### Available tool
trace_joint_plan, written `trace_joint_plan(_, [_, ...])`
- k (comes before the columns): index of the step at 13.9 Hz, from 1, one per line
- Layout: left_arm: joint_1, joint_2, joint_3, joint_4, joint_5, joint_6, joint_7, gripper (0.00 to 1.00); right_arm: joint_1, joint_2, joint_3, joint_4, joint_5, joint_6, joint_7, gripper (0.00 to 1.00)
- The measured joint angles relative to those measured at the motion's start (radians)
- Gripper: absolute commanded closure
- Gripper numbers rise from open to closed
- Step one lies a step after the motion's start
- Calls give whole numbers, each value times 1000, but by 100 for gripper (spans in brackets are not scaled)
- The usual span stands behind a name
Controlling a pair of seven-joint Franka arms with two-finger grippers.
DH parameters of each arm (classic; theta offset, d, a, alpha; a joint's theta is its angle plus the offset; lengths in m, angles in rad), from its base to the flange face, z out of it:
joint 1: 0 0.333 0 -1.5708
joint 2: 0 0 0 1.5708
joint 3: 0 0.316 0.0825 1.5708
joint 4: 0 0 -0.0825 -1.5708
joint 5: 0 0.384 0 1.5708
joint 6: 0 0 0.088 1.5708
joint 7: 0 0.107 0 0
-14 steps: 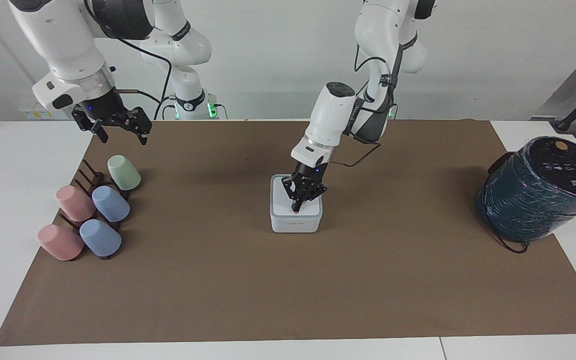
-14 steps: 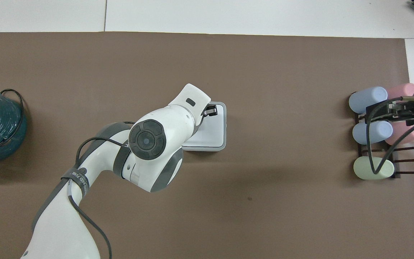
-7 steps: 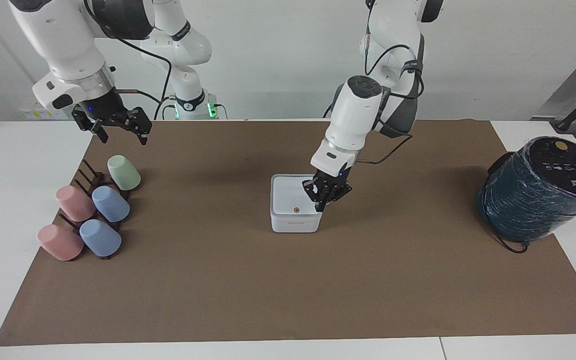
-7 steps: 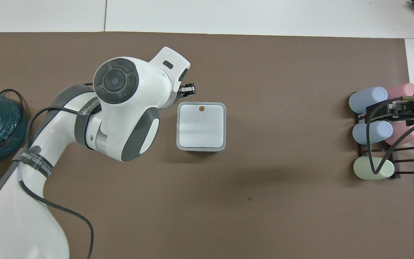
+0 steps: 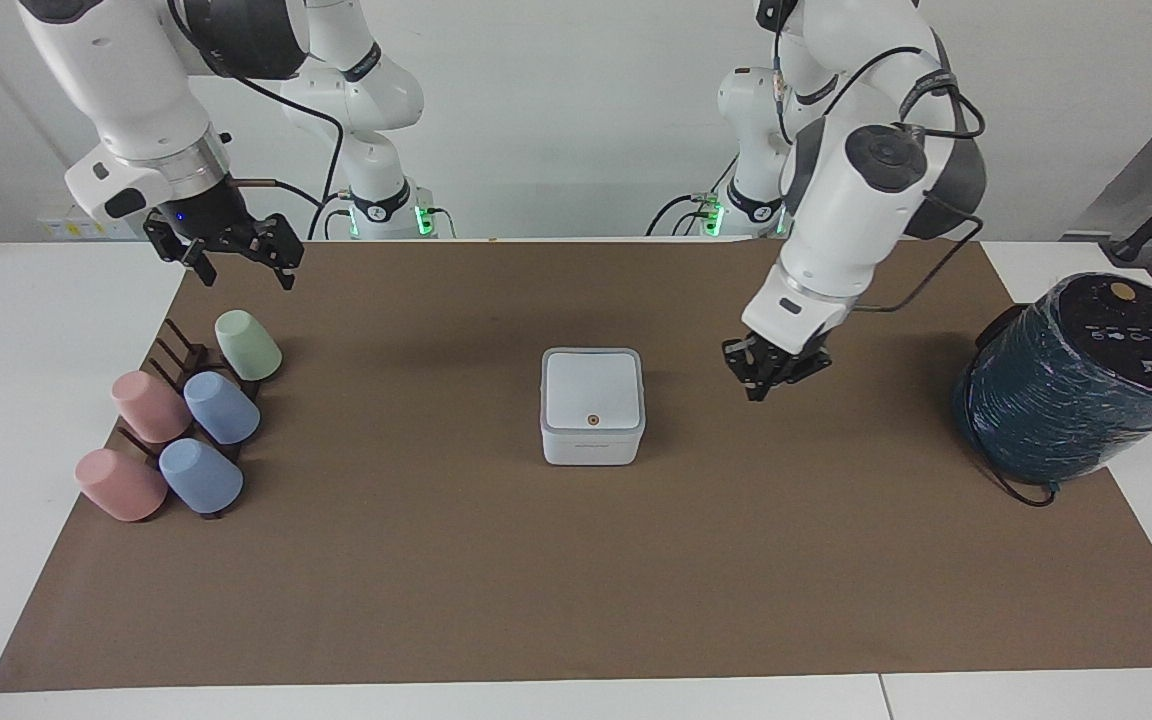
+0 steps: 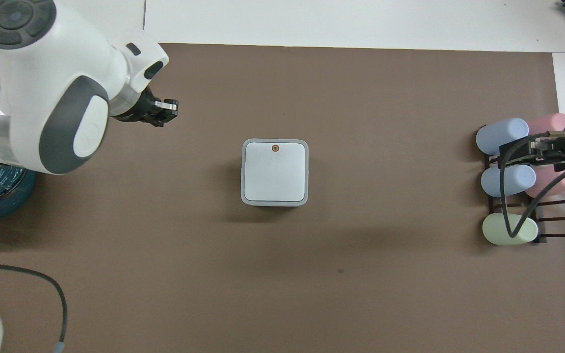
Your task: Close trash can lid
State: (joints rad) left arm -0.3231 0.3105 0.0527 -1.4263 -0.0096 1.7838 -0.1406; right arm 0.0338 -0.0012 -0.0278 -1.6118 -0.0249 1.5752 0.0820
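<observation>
**Lid flat on bin, both grippers clear**

Hidden or cut off: the large dark teal wrapped cylinder (image 5: 1081, 380) at the left arm's end of the table is mostly covered by the left arm in the overhead view. The dark wooden peg rack (image 5: 181, 365) shows only as thin pegs under its cups. The blue stripe under the lid is out of sight.

The small white cube-shaped plastic trash can (image 5: 592, 440), rounded at the corners, stands mid-mat on the brown paper mat (image 5: 576, 580). Its white square lid (image 5: 593, 388) lies flat and flush, orange dot at the edge farther from the robots.

Left gripper (image 5: 758, 382) hangs over bare mat between trash can and cylinder, fingers drawn together, holding nothing. Right gripper (image 5: 241, 262), waiting, hovers over the rack, fingers spread wide, empty.

5 smooth matte cups lie tilted on the pegs: 2 pink (image 5: 121, 485), 2 blue (image 5: 221, 407), 1 pale green (image 5: 248, 345).
</observation>
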Motion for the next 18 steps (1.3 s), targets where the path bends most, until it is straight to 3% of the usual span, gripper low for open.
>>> trace_joint_plan(3, [84,-21,0,4,37,-39,132,78,0,0,0,0,0,0,0,0])
trace_joint_plan(4, [111,-29,0,5,37,-55,169,66,0,0,0,0,0,0,0,0])
trace_joint_plan(5, [134,-36,0,5,37,-68,200,50,0,0,0,0,0,0,0,0])
trace_joint_plan(6, [153,-43,0,5,37,-75,219,22,0,0,0,0,0,0,0,0])
trace_joint_plan(7, [166,-49,0,5,37,-78,229,0,0,0,0,0,0,0,0,0])
trace_joint_plan(18, [172,-73,-16,7,-44,-44,232,0,0,0,0,0,0,0,0,0])
